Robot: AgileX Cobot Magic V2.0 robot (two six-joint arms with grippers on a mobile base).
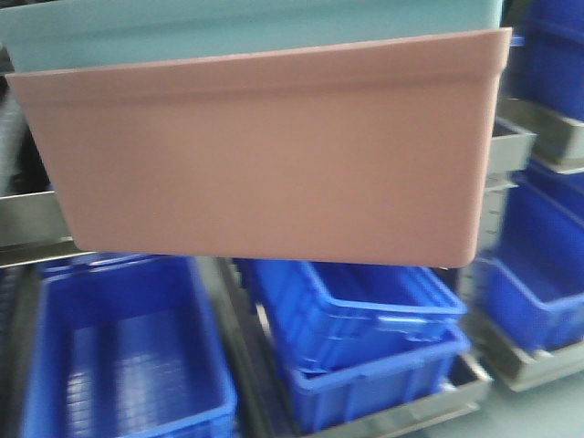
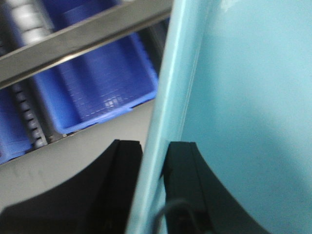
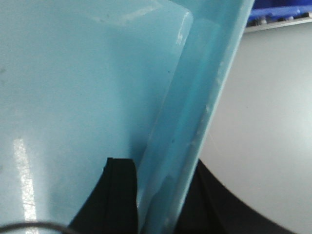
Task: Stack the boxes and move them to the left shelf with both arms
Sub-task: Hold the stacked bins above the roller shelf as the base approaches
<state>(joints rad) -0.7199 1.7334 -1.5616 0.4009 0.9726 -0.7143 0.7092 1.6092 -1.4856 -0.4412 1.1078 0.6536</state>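
The salmon pink box (image 1: 265, 155) fills the front view, held in the air and tilted a little. The light blue box (image 1: 246, 27) is nested inside it, with only its upper wall showing above the pink rim. My left gripper (image 2: 155, 163) is shut on the light blue box's wall (image 2: 243, 97), one black finger (image 2: 119, 190) outside and one inside. My right gripper (image 3: 161, 183) is shut on the opposite wall (image 3: 195, 107) in the same way. The left shelf's steel crossbar (image 2: 83, 36) and white rollers (image 2: 27, 24) lie beyond the left gripper. Neither gripper shows in the front view.
Dark blue crates stand below the held boxes: one at the left (image 1: 128, 356) and two stacked in the middle (image 1: 356, 338). More dark blue crates (image 1: 538, 274) sit on steel racks at the right. A steel rail (image 1: 27, 224) runs behind the boxes at the left.
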